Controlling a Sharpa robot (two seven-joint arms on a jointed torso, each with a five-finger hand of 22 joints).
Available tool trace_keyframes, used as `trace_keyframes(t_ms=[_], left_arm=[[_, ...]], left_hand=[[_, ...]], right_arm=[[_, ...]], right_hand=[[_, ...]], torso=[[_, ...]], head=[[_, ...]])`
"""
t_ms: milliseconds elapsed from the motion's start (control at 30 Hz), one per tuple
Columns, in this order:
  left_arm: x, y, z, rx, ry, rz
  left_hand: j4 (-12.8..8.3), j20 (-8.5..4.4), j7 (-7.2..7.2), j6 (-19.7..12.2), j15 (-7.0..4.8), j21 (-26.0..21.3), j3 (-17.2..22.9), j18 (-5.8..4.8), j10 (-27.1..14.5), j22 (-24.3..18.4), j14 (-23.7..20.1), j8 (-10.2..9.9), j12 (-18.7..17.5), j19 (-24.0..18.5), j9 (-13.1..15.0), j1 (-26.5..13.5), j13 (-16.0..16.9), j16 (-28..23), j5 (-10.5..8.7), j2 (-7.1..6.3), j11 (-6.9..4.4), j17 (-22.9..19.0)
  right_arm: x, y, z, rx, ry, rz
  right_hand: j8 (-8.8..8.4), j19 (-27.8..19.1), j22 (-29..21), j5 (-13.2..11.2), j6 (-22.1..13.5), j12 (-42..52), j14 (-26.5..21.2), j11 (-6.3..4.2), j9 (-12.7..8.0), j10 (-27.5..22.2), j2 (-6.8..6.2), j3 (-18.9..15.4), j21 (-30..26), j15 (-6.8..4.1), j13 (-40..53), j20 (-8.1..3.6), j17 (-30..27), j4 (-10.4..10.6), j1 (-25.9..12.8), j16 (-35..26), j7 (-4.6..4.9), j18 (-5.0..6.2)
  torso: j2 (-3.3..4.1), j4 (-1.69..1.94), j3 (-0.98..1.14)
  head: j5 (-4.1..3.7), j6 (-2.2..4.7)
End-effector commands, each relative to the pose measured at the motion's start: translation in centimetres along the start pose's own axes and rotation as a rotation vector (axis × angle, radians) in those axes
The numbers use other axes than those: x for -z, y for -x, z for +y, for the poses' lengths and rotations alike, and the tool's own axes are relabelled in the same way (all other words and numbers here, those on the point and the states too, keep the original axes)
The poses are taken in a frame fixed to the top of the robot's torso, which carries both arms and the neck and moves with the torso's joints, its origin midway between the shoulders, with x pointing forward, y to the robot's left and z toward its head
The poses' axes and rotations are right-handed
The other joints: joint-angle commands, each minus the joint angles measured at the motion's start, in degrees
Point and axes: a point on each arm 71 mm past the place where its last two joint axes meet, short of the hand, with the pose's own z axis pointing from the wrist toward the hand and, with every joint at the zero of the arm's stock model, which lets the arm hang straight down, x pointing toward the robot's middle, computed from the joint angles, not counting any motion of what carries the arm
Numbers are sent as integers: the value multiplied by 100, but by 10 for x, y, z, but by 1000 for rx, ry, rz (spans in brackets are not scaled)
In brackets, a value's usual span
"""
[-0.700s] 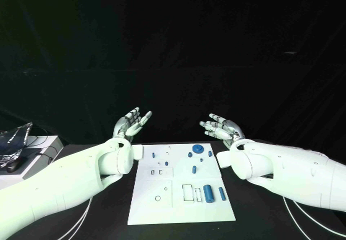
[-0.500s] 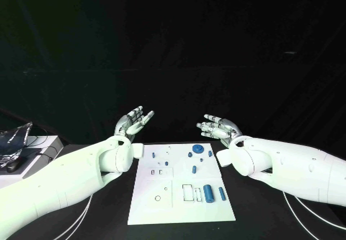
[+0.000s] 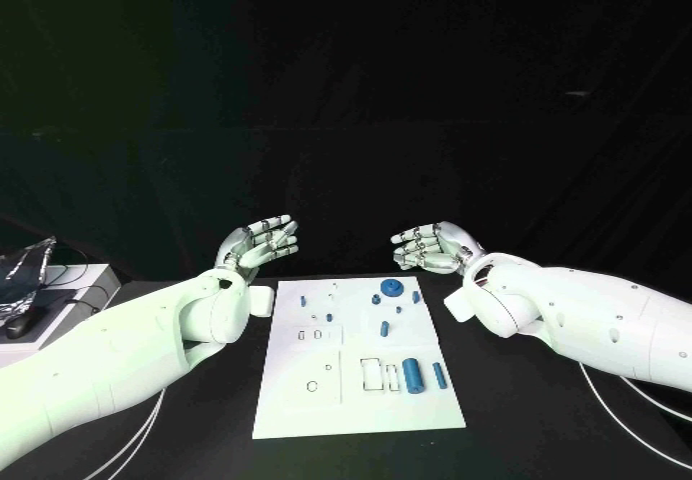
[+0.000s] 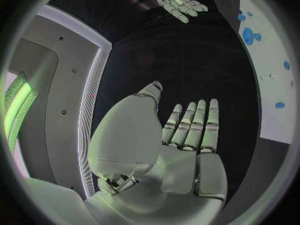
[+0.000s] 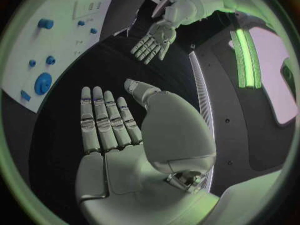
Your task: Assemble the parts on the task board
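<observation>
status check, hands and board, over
Left hand open, right hand open, both raised beyond task board. Blue parts untouched on it. Nothing in the way.

A black table fills the lower part of the head view, with pale cables trailing across it. At its far-left edge stands a white box.

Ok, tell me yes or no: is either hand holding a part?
No: the left hand and right hand hover empty beyond the task board.
</observation>
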Motion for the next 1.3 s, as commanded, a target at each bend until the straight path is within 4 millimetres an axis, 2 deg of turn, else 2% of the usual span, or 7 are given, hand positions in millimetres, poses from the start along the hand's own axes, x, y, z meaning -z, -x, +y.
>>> trace_keyframes(t_ms=[33,467,600,633,667,833,1300], left_arm=[[5,-8,-4,-3,-18,120],[34,-15,-26,-28,-63,253],[44,-19,-38,5,-100,284],[44,-20,-40,10,-105,288],[45,-21,-43,15,-112,293],[49,-22,-57,30,-144,299],[50,-19,-66,29,-159,293]], left_hand=[[6,-47,529,829,-186,354,78,212,797,97,769,253,54,769,156,-2,9,261,-4,62,-148,160],[-11,-528,298,1348,-643,1065,395,215,1868,296,2188,316,-39,2016,183,127,50,979,-2,-131,-474,1050],[-109,-694,227,1302,-761,1508,604,194,1835,534,2413,242,-142,2229,155,336,32,1547,-9,-288,-539,1612],[-104,-707,222,1314,-771,1587,631,190,1839,581,2402,238,-148,2227,155,334,32,1650,-10,-306,-543,1717],[-102,-718,219,1324,-782,1670,657,187,1839,631,2403,235,-155,2228,154,332,32,1762,-10,-320,-543,1823],[-115,-742,239,1357,-785,2230,812,175,1788,990,2203,187,-172,2039,143,293,34,2475,-17,-400,-536,2469],[-169,-721,253,1417,-764,3104,1030,188,1686,1552,1816,164,-148,1748,148,221,35,3245,20,-461,-515,2901]], right_arm=[[-1,-5,6,304,114,86],[-7,-4,11,793,103,135],[-10,0,13,905,81,115],[-11,0,14,915,80,111],[-11,0,15,927,80,105],[-18,0,18,984,74,77],[-28,-4,21,1047,57,71]], right_hand=[[54,343,28,-30,275,-77,387,-82,25,267,-54,102,142,-119,-15,-114,40,-11,39,115,344,87],[221,2123,765,-54,1205,-165,2754,-683,131,1871,-263,-31,1637,-925,41,-965,783,-20,1,1162,-145,75],[147,2630,1165,-37,1280,-260,3168,-807,184,2120,-423,99,2267,-1085,158,-1135,1560,105,-99,2268,-244,56],[114,2877,1915,-39,1277,-261,3178,-804,217,2102,-500,191,2946,-1122,201,-1138,1939,153,-118,2864,-265,-55],[100,3124,3027,-25,1279,-268,3181,-803,248,2035,-523,267,3845,-1096,217,-1157,2185,191,-123,3255,-265,-188],[55,3614,5583,-12,1225,-267,3176,-742,397,1704,-639,487,5893,-1023,193,-1114,4646,317,-149,5692,-188,-523],[34,3596,5990,-49,1119,-284,3089,-665,527,1272,-737,547,6238,-957,71,-1047,5118,337,-131,6263,-201,-549]], torso=[[77,26,-22],[424,178,-56],[555,251,-92],[589,268,-96],[606,277,-100],[742,336,-135],[914,425,-179]], head=[[-17,-5],[-134,12],[-183,46],[-187,49],[-193,51],[-254,39],[-347,37]])
